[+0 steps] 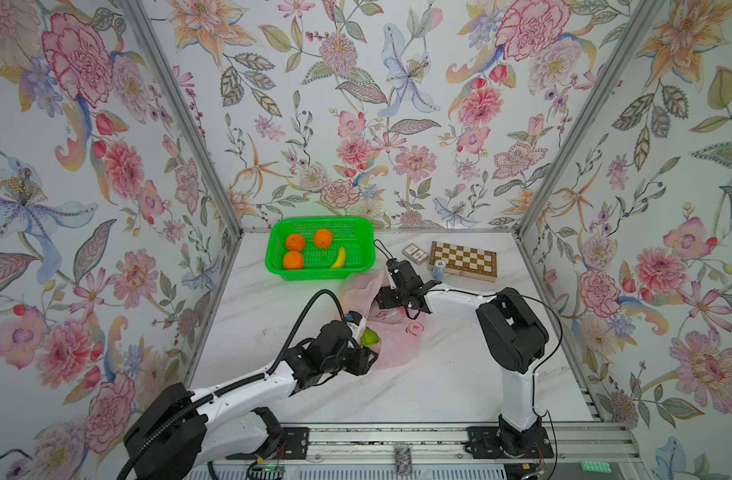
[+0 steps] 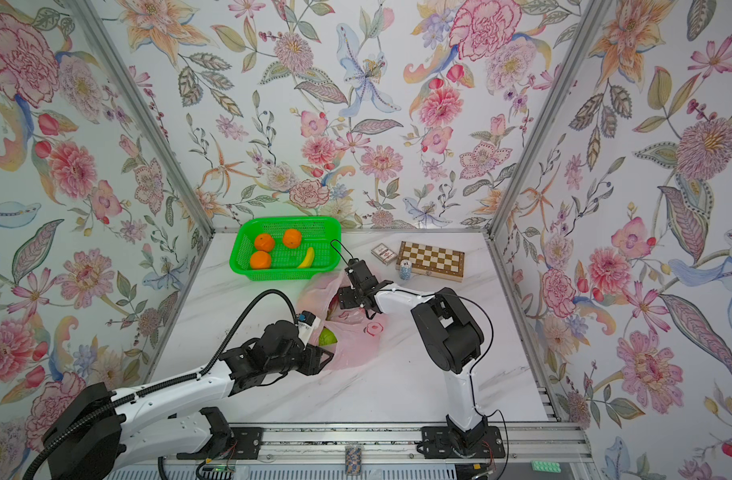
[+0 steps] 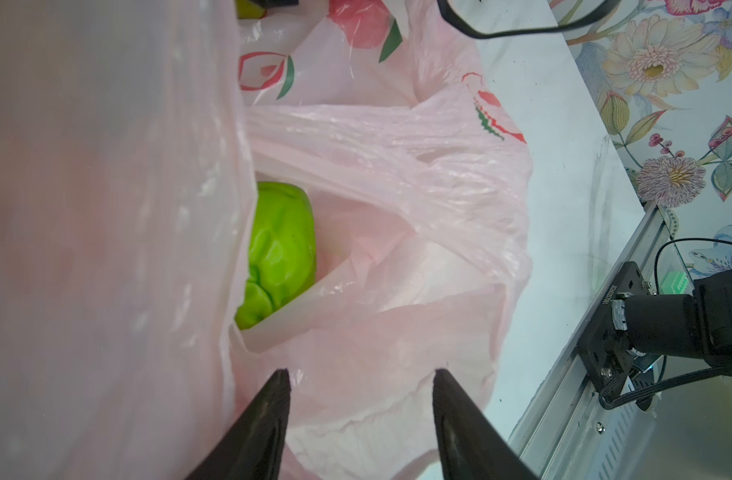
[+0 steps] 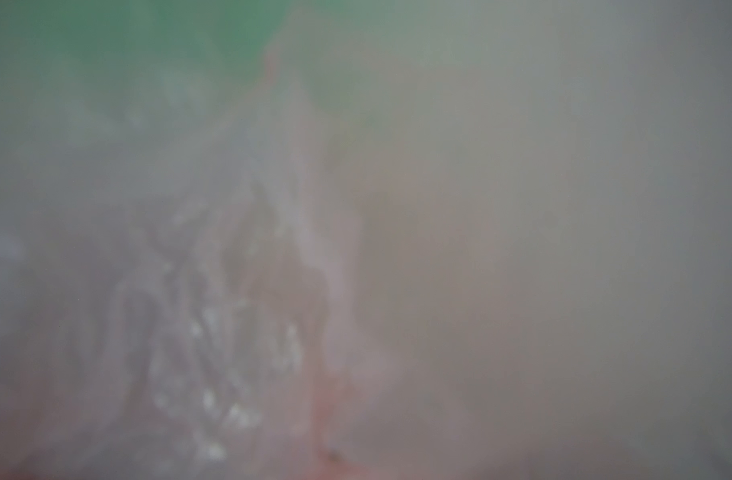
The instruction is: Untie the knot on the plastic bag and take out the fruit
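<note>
No text legible anywhere; faint white lettering along edge of black mounting bracket (image 3: pixel 597 353) in left wrist view, too small to read; printed face of card box (image 1: pixel 415 252) blurred in both top views; marking on small tin (image 1: pixel 438 269) beside chessboard (image 1: pixel 464 259) unreadable

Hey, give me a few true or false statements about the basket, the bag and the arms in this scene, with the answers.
1. The green basket holds three oranges and a banana. True.
2. The chessboard lies inside the basket. False: the chessboard lies on the table, right of the basket.
3. A green fruit shows inside the pink bag. True.
4. The left end effector grips an orange. False: the left end effector is open over the bag's film.
</note>
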{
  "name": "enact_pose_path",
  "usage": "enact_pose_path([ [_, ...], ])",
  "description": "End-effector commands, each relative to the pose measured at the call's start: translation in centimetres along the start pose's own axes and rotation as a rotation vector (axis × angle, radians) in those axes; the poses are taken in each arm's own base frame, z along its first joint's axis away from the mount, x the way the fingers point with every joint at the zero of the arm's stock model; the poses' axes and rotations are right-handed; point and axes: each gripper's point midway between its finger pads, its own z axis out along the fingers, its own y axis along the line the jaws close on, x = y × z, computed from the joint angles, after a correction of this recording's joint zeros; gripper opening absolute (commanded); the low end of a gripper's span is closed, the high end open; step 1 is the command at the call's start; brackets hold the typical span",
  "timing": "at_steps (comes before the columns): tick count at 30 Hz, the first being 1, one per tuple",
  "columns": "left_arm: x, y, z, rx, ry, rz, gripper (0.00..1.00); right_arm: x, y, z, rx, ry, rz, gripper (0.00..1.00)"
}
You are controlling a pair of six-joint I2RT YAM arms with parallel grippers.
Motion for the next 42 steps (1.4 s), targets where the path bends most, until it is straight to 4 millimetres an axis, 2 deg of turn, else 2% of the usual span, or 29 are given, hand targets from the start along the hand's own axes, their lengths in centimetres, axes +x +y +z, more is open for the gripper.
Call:
enact_pose_path([
  [1, 0.2, 0.2, -0.1, -0.011, -0.006, 0.008, 0.58, 0.7, -0.6, 0.9, 0.002, 0.053, 0.01, 0.79],
  [4, 0.2, 0.2, -0.1, -0.014, -0.008, 0.009, 0.58, 0.0, -0.3, 0.8, -0.007, 0.038, 0.012, 0.64],
  [6, 0.2, 0.3, -0.2, -0.017, -0.011, 0.008, 0.58, -0.3, -0.2, 0.5, -0.012, 0.023, 0.012, 0.57],
  [9, 0.0, 0.3, -0.4, -0.021, -0.017, 0.013, 0.58, -0.7, -0.1, -0.1, -0.017, 0.005, 0.017, 0.56],
  [12, -1.1, -0.5, -1.4, -0.002, -0.062, 0.04, 0.7, -0.6, 0.3, -1.0, -0.038, -0.003, 0.022, 0.55],
  [17, -4.5, -1.6, -5.2, 0.015, -0.252, 0.114, 0.83, 0.1, 0.6, -2.7, -0.058, -0.014, 0.028, 0.53],
  [21, -6.7, -2.2, -8.5, -0.006, -0.37, 0.169, 0.86, 0.7, 0.7, -3.6, -0.07, -0.016, 0.036, 0.53],
  [26, -9.8, -2.2, -11.1, -0.125, -0.42, 0.26, 0.88, 1.0, 1.2, -4.9, -0.084, -0.023, 0.03, 0.53],
  [31, -13.4, -1.5, -11.4, -0.26, -0.421, 0.296, 0.88, 1.5, 2.1, -6.8, -0.122, -0.047, 0.025, 0.54],
  [36, -17.6, -2.5, -10.1, -0.205, -0.448, 0.283, 0.89, 2.0, 3.3, -8.7, -0.18, -0.076, 0.039, 0.52],
  [42, -21.4, -0.7, -8.1, -0.27, -0.437, 0.276, 0.89, 2.8, 4.4, -10.9, -0.213, -0.109, 0.014, 0.51],
])
